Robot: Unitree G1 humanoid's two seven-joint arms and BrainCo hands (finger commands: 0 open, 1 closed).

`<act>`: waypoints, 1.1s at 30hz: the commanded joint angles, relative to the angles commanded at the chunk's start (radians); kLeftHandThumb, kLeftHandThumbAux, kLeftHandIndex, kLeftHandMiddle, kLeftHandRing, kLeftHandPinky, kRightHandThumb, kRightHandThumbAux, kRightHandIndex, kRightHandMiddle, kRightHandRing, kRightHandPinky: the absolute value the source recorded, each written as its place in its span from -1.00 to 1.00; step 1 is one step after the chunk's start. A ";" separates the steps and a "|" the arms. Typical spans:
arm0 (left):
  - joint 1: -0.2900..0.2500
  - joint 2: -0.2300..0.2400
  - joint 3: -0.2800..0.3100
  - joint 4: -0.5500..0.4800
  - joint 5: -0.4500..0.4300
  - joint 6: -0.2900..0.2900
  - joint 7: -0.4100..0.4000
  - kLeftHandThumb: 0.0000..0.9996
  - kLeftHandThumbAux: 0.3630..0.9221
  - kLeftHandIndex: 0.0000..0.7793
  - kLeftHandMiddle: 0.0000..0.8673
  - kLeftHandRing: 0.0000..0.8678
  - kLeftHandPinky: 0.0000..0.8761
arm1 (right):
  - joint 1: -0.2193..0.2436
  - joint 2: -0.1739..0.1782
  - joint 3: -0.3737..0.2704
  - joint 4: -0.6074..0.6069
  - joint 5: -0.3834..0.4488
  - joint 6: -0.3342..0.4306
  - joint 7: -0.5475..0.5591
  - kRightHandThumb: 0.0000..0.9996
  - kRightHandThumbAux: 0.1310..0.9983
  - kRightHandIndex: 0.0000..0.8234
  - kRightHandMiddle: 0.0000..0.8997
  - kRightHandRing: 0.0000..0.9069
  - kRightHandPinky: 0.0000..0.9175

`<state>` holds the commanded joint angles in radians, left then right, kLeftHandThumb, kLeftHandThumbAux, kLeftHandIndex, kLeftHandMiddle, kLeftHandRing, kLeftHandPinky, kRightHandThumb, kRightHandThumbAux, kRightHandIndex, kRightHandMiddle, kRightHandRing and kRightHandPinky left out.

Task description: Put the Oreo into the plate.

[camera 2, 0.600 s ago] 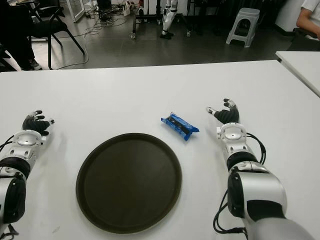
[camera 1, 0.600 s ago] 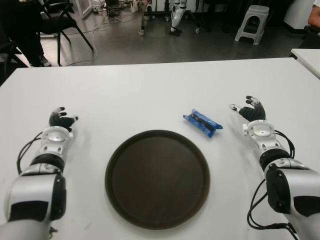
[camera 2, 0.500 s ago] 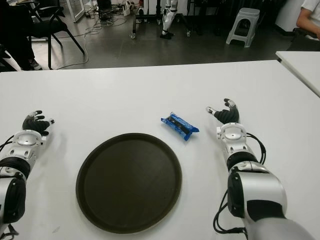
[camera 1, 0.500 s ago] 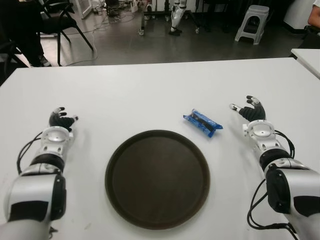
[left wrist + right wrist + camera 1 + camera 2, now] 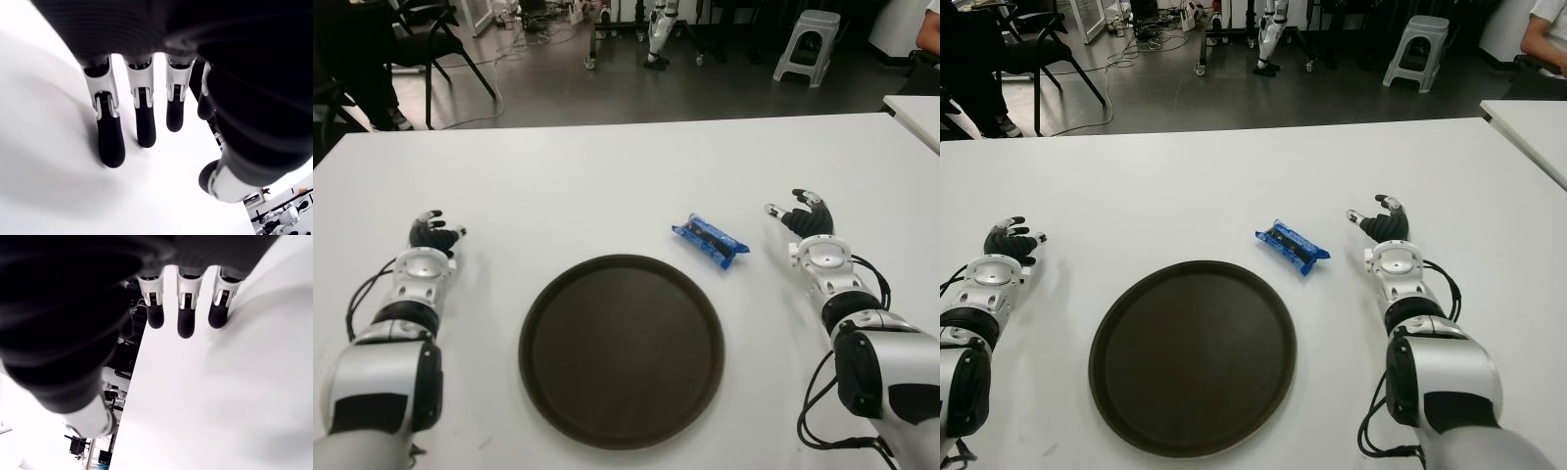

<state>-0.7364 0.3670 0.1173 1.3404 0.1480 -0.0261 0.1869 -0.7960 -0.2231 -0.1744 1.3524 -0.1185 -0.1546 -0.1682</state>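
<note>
plate (image 5: 621, 351): dark round tray, nearest, between both arms.
left hand (image 5: 429, 237): fingers spread, empty, left of the plate rim.
oreo (image 5: 710, 240): blue packet just beyond the plate's far right rim, bare table (image 5: 607, 176) around it.
right hand (image 5: 806, 217): fingers loose, empty, oreo near its fingertips' left.

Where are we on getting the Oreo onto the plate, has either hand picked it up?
Nothing looks done: the Oreo pack lies on the white table, just off the far right rim of the empty dark plate. Nothing is in hand: the right hand shows right of the pack, fingers open, and the left hand shows left of the plate, also open. Reaching, grasping and placing are all left.
</note>
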 joint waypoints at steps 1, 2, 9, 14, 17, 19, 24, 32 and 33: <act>0.000 0.000 0.001 0.000 -0.001 -0.001 -0.001 -0.51 0.40 -0.63 -0.58 -0.54 -0.57 | 0.000 0.000 -0.001 0.000 0.001 0.000 0.000 -0.34 0.48 -0.56 -0.66 -0.59 -0.41; 0.000 0.000 0.003 0.000 -0.003 -0.002 -0.002 -0.51 0.41 -0.64 -0.58 -0.55 -0.58 | 0.001 0.000 0.002 0.000 -0.003 -0.003 -0.003 -0.36 0.47 -0.59 -0.66 -0.59 -0.42; 0.001 0.000 0.005 0.000 -0.002 -0.005 -0.004 -0.53 0.44 -0.66 -0.58 -0.55 -0.55 | 0.001 0.000 0.009 -0.001 -0.009 -0.005 -0.010 -0.47 0.47 -0.67 -0.73 -0.68 -0.52; 0.001 -0.001 0.003 0.000 0.000 -0.002 0.000 -0.56 0.45 -0.67 -0.60 -0.55 -0.54 | 0.000 0.000 0.014 -0.002 -0.013 -0.002 -0.013 -0.46 0.47 -0.64 -0.68 -0.63 -0.47; 0.000 -0.001 0.002 0.000 0.002 0.001 0.002 -0.56 0.43 -0.66 -0.61 -0.56 -0.57 | -0.001 0.000 0.013 -0.002 -0.011 -0.003 -0.013 -0.42 0.50 -0.59 -0.63 -0.58 -0.45; -0.002 -0.003 -0.002 -0.002 0.005 0.002 0.006 -0.55 0.43 -0.65 -0.61 -0.57 -0.58 | -0.001 0.001 0.011 -0.002 -0.009 -0.004 -0.013 -0.42 0.50 -0.59 -0.61 -0.56 -0.42; -0.001 -0.001 -0.004 -0.001 0.005 0.002 0.001 -0.57 0.43 -0.66 -0.62 -0.59 -0.62 | -0.001 0.003 0.005 -0.002 -0.002 -0.004 -0.011 -0.39 0.51 -0.55 -0.56 -0.50 -0.37; 0.001 0.000 -0.002 0.000 0.003 -0.002 -0.007 -0.55 0.43 -0.73 -0.63 -0.58 -0.62 | -0.003 0.001 0.011 -0.001 -0.011 0.007 -0.018 -0.46 0.52 -0.64 -0.61 -0.54 -0.40; 0.001 0.000 -0.002 0.000 0.003 -0.002 -0.006 -0.55 0.43 -0.73 -0.63 -0.58 -0.62 | -0.004 0.001 0.012 -0.001 -0.011 0.008 -0.017 -0.45 0.53 -0.61 -0.60 -0.51 -0.35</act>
<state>-0.7355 0.3672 0.1155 1.3404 0.1507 -0.0280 0.1805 -0.7997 -0.2219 -0.1626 1.3511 -0.1298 -0.1469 -0.1856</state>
